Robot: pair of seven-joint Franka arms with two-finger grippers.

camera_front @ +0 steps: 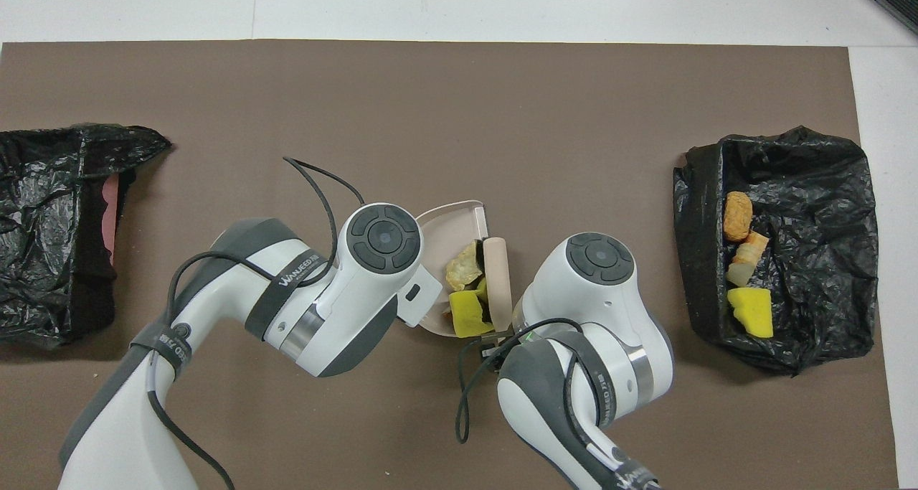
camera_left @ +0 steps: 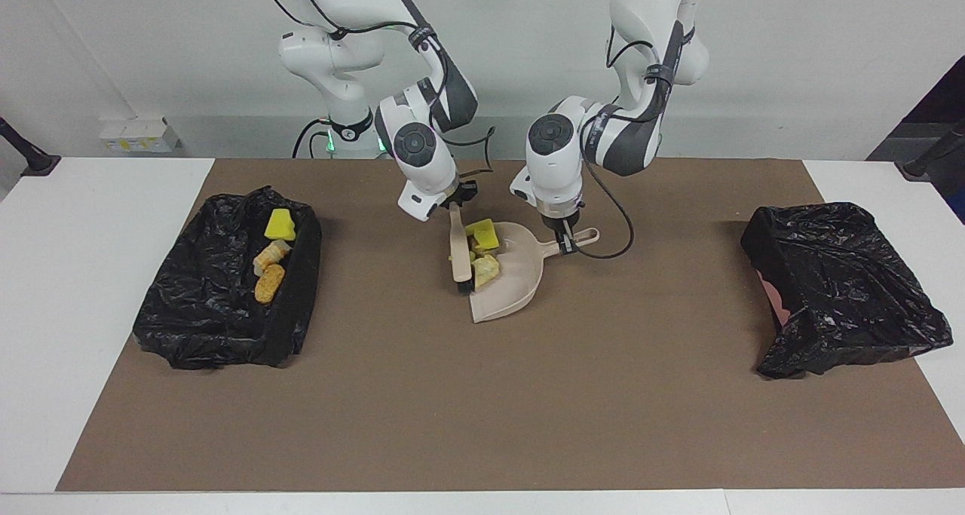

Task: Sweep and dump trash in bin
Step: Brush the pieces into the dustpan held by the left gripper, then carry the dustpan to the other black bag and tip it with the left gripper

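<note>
At the mat's middle, my left gripper is shut on the handle of the beige dustpan, which rests on the mat. My right gripper is shut on the wooden brush, whose dark bristles stand at the pan's mouth. Trash lies in the pan: a yellow sponge chunk and a beige lump. In the overhead view the pan, the brush handle and the trash show between both wrists, which hide the grippers. The black-lined bin at the right arm's end holds three more lumps.
A second black-lined bin sits at the left arm's end of the brown mat, with a pink patch showing at its torn edge. In the overhead view it is the bag; the bin with lumps lies at the mat's other end.
</note>
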